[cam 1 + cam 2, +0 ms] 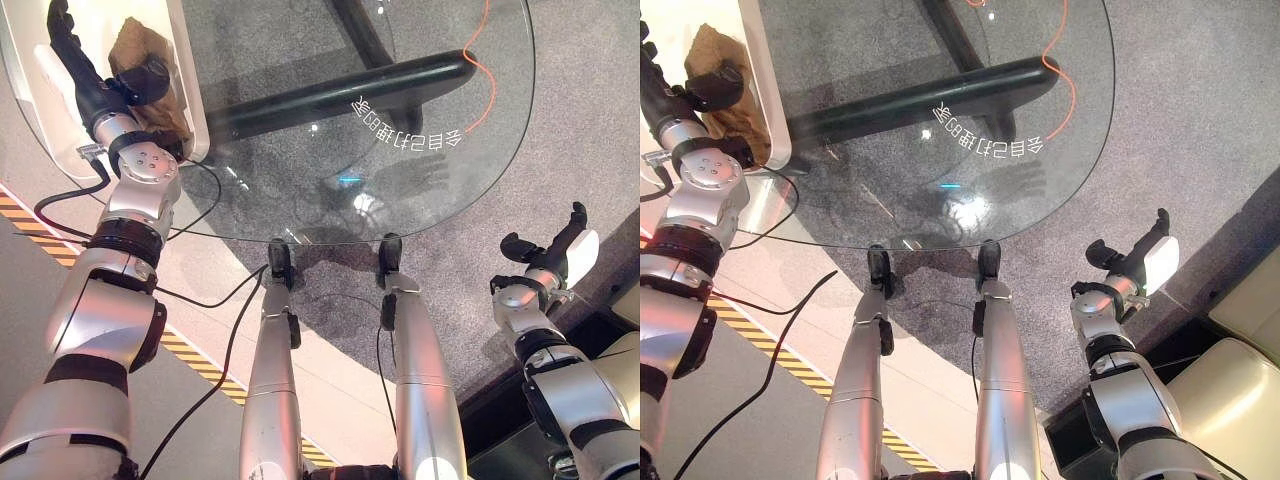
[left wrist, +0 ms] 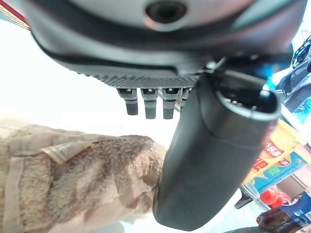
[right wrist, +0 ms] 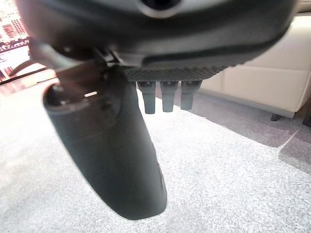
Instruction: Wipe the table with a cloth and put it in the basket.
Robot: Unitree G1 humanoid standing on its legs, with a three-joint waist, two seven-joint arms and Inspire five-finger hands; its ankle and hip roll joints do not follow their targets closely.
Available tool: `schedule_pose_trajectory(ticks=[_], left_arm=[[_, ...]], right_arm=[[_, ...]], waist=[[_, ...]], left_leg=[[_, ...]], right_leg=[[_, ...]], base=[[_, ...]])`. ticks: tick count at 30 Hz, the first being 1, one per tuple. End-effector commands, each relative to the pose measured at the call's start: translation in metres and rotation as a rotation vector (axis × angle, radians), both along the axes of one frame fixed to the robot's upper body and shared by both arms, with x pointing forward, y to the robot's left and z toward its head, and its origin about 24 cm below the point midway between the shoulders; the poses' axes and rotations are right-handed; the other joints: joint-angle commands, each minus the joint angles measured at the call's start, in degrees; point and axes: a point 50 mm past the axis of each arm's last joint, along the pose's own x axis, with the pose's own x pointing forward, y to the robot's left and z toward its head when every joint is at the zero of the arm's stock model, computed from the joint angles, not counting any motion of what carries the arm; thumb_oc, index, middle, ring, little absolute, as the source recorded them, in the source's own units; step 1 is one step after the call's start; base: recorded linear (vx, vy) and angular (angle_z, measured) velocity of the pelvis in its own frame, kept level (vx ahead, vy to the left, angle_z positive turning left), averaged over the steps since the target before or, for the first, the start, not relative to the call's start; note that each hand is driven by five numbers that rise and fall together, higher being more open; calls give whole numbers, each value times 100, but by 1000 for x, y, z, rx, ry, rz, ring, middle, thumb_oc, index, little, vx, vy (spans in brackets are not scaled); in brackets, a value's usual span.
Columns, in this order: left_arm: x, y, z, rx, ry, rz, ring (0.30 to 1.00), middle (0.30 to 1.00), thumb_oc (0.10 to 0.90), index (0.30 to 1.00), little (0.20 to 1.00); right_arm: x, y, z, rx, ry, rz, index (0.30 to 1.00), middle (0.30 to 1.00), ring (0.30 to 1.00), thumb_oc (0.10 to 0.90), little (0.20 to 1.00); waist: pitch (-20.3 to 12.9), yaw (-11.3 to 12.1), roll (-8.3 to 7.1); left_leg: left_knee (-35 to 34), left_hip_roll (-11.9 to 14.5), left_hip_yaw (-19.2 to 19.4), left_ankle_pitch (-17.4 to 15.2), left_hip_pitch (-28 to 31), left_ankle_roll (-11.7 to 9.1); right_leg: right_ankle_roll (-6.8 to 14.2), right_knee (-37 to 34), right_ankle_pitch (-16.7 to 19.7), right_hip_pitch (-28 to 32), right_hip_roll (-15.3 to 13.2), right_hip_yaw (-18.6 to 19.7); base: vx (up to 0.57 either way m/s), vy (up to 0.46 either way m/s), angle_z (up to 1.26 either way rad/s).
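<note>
A grey carpet [image 1: 580,120] covers the floor, and above it stands a round-cornered glass table [image 1: 480,150] with a dark bar-shaped base [image 1: 330,95] seen through the top and a thin orange cable [image 1: 487,70] running under it. At the far left edge of the table stands a white basket [image 1: 190,90], and a yellow-black striped tape [image 1: 190,355] crosses the floor near the robot. A cream sofa [image 1: 1230,400] is at the lower right. The cloth [image 1: 140,45] is brown, rough like a towel, crumpled, and it lies inside the basket. The left hand [image 1: 85,75] reaches into the basket with its fingers straight and released; the thumb [image 2: 209,160] is just beside the cloth, but I cannot tell if it touches. The right hand [image 1: 560,245] hangs over the carpet, well apart from the table, fingers relaxed and holding nothing.
</note>
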Motion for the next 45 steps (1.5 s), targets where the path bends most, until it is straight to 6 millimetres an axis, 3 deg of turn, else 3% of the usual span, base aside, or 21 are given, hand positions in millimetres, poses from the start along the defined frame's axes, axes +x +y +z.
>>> schedule_pose_trajectory(ticks=[1,9,15,22,28,34,36,37,42,45], left_arm=[[-22,33,49,-5,-171,99,900,900,800,900,900],[-27,39,45,-55,-225,107,900,900,800,900,900],[-33,45,39,-61,-270,100,900,900,800,900,900],[-42,52,33,-21,-302,51,900,900,800,900,900],[-51,73,-1,-20,-209,30,900,900,800,900,900],[-63,91,-75,-57,14,-55,900,900,800,900,900],[-71,90,-116,-87,134,-104,900,900,800,900,900],[-74,90,-127,-100,165,-116,900,900,800,900,900],[-112,83,-221,-206,425,-178,900,900,800,900,900],[-137,79,-261,-265,551,-168,900,900,800,900,900]], right_arm=[[-23,-29,-9,-28,5,-109,900,900,900,800,900],[-26,-25,-18,-9,29,-78,900,900,900,800,900],[-31,-21,-33,32,82,-35,900,900,900,800,900],[-49,-19,-62,115,170,-24,900,900,900,800,900],[-75,-22,-91,191,250,36,900,900,900,800,900],[-116,-29,-126,284,411,67,900,900,900,800,900],[-133,-29,-139,297,484,75,900,900,900,800,900],[-138,-29,-142,304,500,75,900,900,900,800,900],[-174,-24,-168,342,671,92,900,900,900,800,900],[-191,-19,-179,358,760,114,900,900,900,800,900]], waist=[[-164,28,108],[-164,29,104],[-164,37,97],[-164,97,55],[-557,185,39],[-1196,298,52],[-1454,350,46],[-1513,364,43],[-2071,456,4],[-2347,488,-40]], left_leg=[[508,-492,290,-600,91,607],[514,-499,280,-595,289,604],[152,-519,304,-411,789,561],[-430,-567,381,-335,1907,492],[-984,-583,398,-292,2812,463],[-1663,-563,389,-232,3696,423],[-1929,-558,364,-195,4061,410],[-1990,-553,359,-186,4149,405],[-2226,-508,318,-200,4735,403],[-2243,-485,299,-278,5003,420]], right_leg=[[-103,-561,32,397,623,26],[-105,-529,33,578,674,64],[-23,-930,260,1056,688,85],[98,-1540,429,2190,572,25],[156,-2057,463,3100,473,-26],[202,-2612,437,4080,347,-93],[227,-2883,459,4519,322,-156],[234,-2945,466,4626,316,-173],[265,-3281,502,5332,315,-275],[273,-3395,496,5631,314,-286]], base=[[0,0,0],[0,0,0],[-3,-3,-1],[-20,-27,-3],[22,-44,-1],[71,-19,4],[84,3,6],[90,6,9],[157,13,12],[186,19,8]])
